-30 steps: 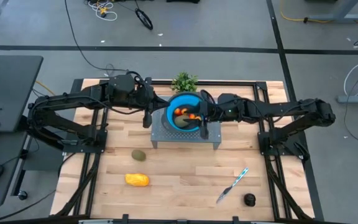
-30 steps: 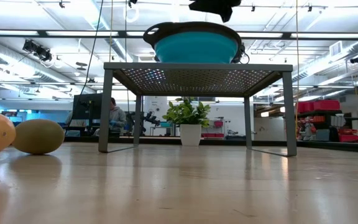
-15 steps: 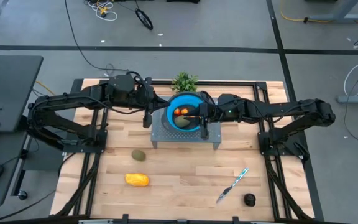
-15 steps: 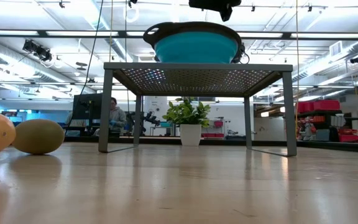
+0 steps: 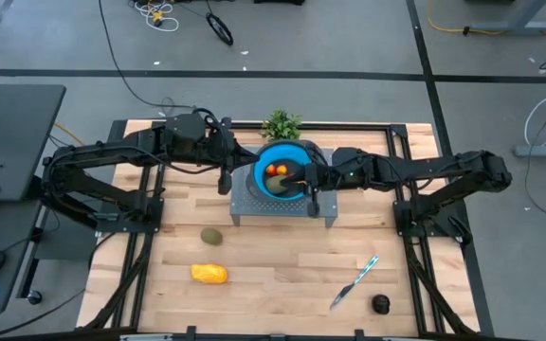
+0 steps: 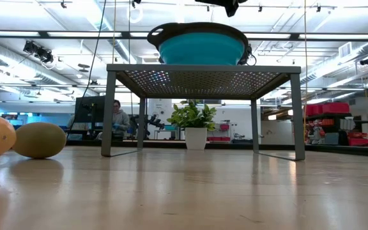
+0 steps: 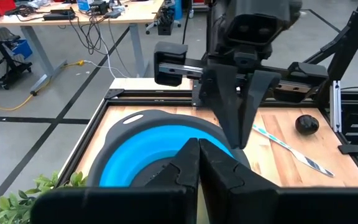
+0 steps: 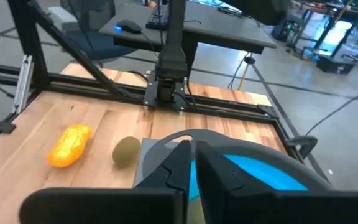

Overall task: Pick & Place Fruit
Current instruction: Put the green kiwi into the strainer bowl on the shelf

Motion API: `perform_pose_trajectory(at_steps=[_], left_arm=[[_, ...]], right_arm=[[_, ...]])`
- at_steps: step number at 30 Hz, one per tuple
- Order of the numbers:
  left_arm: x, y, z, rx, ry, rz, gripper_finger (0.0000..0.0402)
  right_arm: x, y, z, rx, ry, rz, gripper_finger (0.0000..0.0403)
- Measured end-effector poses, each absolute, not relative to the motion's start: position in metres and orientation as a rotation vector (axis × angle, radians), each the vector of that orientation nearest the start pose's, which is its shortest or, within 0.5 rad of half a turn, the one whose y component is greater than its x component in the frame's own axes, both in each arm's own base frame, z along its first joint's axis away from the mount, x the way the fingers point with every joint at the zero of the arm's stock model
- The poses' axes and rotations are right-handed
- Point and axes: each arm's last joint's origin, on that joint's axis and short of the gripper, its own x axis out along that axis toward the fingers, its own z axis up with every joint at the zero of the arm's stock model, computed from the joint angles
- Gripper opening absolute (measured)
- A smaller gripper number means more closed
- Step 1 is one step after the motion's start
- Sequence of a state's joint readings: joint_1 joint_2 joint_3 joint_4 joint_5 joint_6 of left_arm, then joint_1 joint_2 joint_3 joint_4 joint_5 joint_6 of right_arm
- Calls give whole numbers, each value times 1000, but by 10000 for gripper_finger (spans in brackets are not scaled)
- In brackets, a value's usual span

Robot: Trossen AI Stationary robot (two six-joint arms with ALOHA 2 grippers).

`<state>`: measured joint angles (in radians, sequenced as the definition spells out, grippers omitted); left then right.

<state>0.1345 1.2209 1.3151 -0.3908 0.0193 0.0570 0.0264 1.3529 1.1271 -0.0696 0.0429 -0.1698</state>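
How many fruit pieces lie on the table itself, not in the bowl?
3: an olive oval and a yellow oblong front left, a black round front right. The rack may hide others.

Both arms are reaching inward toward the table's rear middle. The left gripper (image 5: 224, 180) is hanging closed; the right gripper (image 5: 312, 192) is hanging with fingers together.

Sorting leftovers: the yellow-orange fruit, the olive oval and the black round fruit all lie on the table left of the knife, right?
Not quite. The high view shows the black round fruit right of the knife, near the table's front right corner. The yellow-orange fruit and olive oval do lie left.
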Motion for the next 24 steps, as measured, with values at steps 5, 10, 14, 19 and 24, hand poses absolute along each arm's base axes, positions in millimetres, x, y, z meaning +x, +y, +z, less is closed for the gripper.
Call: perform_pose_trajectory(at_steps=[5, 10, 14, 19, 24], left_arm=[[258, 34, 406, 33, 299, 106, 5], [253, 34, 410, 35, 278, 106, 16], [245, 32, 416, 38, 259, 106, 14], [229, 30, 426, 24, 219, 107, 5], [216, 28, 432, 29, 200, 104, 15]], right_arm=[[307, 12, 337, -186, 294, 25, 17], [307, 14, 337, -186, 294, 32, 13], [307, 14, 337, -184, 293, 32, 13], [307, 14, 337, -182, 292, 31, 13], [308, 14, 338, -162, 287, 28, 13]])
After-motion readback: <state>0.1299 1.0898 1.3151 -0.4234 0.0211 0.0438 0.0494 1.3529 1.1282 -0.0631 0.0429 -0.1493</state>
